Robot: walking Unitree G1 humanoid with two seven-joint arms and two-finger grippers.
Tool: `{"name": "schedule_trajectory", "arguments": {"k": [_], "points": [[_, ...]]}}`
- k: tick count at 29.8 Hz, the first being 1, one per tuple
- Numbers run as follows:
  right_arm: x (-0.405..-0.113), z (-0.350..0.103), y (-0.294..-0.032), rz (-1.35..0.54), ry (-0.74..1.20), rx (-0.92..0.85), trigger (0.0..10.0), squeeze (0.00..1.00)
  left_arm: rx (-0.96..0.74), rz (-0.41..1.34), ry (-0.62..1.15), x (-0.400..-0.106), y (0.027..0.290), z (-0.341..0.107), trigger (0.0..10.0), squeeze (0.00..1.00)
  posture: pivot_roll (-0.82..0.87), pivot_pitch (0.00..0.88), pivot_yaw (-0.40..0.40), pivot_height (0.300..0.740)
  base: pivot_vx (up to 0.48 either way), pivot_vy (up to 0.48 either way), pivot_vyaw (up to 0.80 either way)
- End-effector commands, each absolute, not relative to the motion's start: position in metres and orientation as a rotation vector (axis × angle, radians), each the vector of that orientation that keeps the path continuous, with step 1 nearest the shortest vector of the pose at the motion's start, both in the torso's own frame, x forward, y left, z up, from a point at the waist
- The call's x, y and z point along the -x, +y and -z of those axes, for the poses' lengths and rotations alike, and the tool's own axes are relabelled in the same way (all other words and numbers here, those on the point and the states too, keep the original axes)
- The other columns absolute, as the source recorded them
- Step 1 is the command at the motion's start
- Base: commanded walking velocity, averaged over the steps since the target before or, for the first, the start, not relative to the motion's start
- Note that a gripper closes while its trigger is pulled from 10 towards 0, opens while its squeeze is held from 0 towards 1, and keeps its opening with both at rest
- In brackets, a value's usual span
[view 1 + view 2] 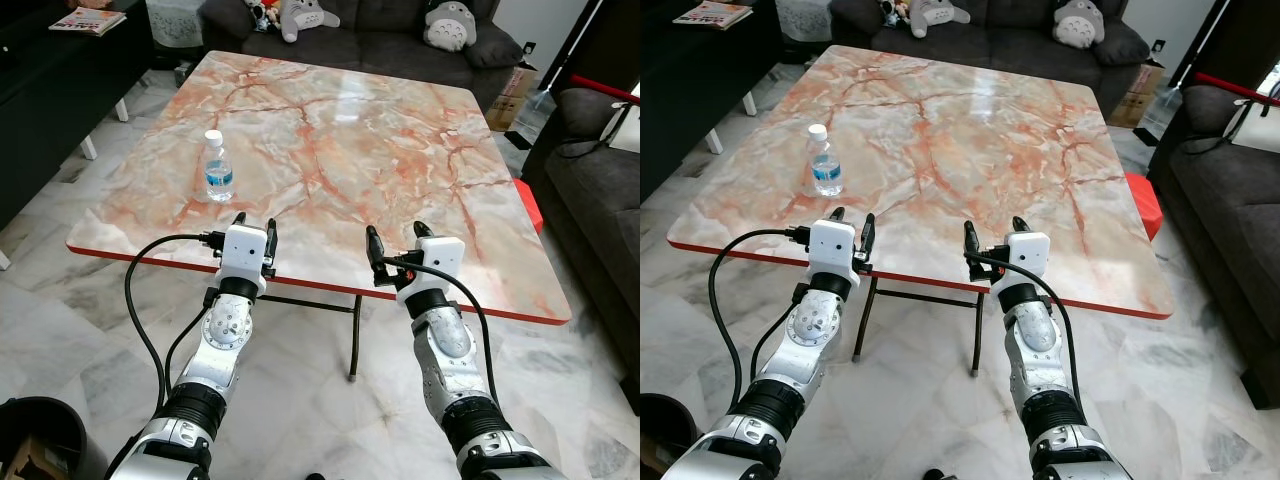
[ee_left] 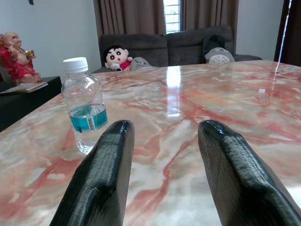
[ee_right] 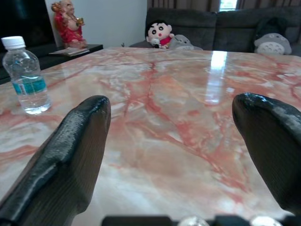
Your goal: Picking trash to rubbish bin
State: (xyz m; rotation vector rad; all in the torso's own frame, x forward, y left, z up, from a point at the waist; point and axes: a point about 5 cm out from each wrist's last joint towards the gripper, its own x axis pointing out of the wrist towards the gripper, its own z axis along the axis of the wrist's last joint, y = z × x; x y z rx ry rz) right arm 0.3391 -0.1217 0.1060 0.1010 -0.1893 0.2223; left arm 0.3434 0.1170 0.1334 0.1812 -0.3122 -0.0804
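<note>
At the bottom left corner of the head view you have the rubbish bin [image 1: 35, 430] — dark, on the floor. Left of centre, the water bottle [image 1: 217, 167] stands upright on the marble table [image 1: 400, 140] (white cap on). Just below it the left gripper [image 1: 254, 229] hovers at the table's near edge, fingers spread and empty. Right of centre, the right gripper [image 1: 395, 239] — likewise parted, holding nothing.

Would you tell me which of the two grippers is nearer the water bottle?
The left gripper: the water bottle stands just beyond it, while the right gripper is farther.
</note>
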Motion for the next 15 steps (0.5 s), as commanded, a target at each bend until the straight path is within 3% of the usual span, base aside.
{"name": "schedule_trajectory", "arguments": {"k": [1, 12, 15], "points": [[-0.3393, -0.1071, -0.1239, -0.214, -0.198, -0.103, 10.0, 0.0, -0.174, 0.089, -0.302, -0.3445, 0.114, -0.1337, 10.0, 0.0, 0.11, 0.047, -0.13, 0.74, 0.0, 0.0, 0.0], [-0.3387, -0.1073, -0.1241, -0.203, -0.203, -0.106, 10.0, 0.0, -0.173, 0.099, -0.294, -0.3456, 0.1134, -0.1335, 10.0, 0.0, 0.1, 0.045, -0.123, 0.74, 0.0, 0.372, 0.0], [-0.3388, -0.1074, -0.1247, -0.2, -0.203, -0.107, 10.0, 0.0, -0.177, 0.104, -0.298, -0.3452, 0.1129, -0.1336, 10.0, 0.0, 0.1, 0.055, -0.12, 0.74, 0.0, 0.084, 0.0]]}}
